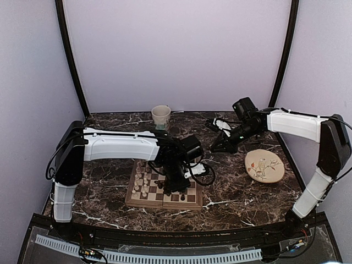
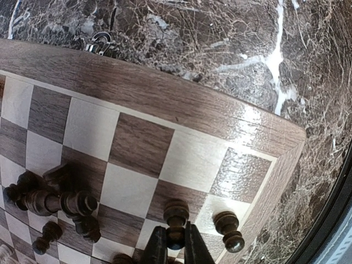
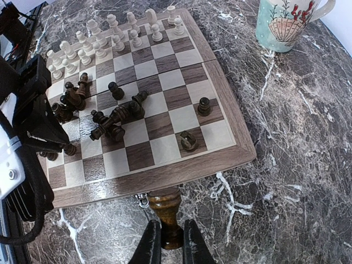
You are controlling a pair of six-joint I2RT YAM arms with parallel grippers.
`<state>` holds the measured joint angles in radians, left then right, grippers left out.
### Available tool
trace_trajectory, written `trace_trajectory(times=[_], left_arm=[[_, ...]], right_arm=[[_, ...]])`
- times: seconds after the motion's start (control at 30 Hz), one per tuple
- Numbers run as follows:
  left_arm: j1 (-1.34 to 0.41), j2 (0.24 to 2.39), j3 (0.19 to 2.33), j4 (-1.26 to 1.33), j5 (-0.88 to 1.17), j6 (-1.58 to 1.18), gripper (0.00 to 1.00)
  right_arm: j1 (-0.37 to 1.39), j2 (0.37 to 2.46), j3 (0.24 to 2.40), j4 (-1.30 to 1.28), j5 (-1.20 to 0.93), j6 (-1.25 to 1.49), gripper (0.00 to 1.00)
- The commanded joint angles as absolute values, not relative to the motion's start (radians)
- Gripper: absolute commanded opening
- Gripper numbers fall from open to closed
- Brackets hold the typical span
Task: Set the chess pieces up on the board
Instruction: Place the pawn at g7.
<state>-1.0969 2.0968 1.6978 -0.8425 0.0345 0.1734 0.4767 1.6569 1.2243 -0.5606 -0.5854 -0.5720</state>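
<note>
The board [image 3: 165, 173] lies on the marble with cream-white chess pieces [image 3: 110, 36] standing in two rows at one end. Dark pieces [image 3: 113, 118] lie tumbled in a heap near the middle, and a few dark ones [image 3: 204, 105] stand apart. My left gripper [image 2: 176, 228] is low over a corner of the board [image 2: 165, 99], shut on a dark pawn [image 2: 176, 212]. Beside it stands another dark pawn [image 2: 228, 230]. My right gripper [image 3: 170, 224] hangs above the table off the board's edge, shut on a larger dark brown piece [image 3: 164, 201]. In the top view the right gripper [image 1: 215, 147] is right of the board [image 1: 132, 201].
A painted cup [image 3: 286, 22] stands beyond the board, at the back in the top view [image 1: 160, 115]. The round cream plate [image 1: 264, 166] lies right of the board. My left arm [image 3: 27, 126] covers part of the board's dark end.
</note>
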Motion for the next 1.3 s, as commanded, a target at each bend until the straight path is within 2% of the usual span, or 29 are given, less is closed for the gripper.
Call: trace_trajectory(times=[0.0,0.1,0.17,0.53,0.77,0.87,1.1,1.2,1.27], left_arm=[[-1.098,2.106,1.721,-0.853,0.031,0.184,0.04],[-1.097,2.11,1.724,-0.857,0.035,0.181,0.07],[-1.098,2.111,1.727,-0.858,0.038,0.18,0.14],[-1.098,2.101,1.763,-0.875,0.01,0.158,0.32],[-1.098,1.958,1.754,-0.863,0.005,0.187,0.41],[-1.098,1.823,1.632,-0.739,0.022,0.241,0.43],[-1.104,1.484,1.182,-0.253,-0.025,0.511,0.48],[-1.104,1.388,1.034,-0.012,-0.015,0.6,0.57],[-1.104,1.367,1.002,0.061,-0.017,0.631,0.61]], right_arm=[[0.472,1.638,1.213,-0.54,-0.587,-0.586,0.04],[0.472,1.639,1.213,-0.54,-0.589,-0.586,0.04],[0.472,1.639,1.213,-0.539,-0.59,-0.587,0.04],[0.471,1.639,1.216,-0.541,-0.595,-0.581,0.04],[0.472,1.641,1.271,-0.586,-0.62,-0.559,0.04],[0.472,1.638,1.332,-0.633,-0.673,-0.54,0.04],[0.531,1.636,1.399,-0.736,-0.772,-0.541,0.05],[0.591,1.66,1.428,-0.818,-0.803,-0.579,0.04],[0.628,1.677,1.438,-0.849,-0.818,-0.591,0.04]])
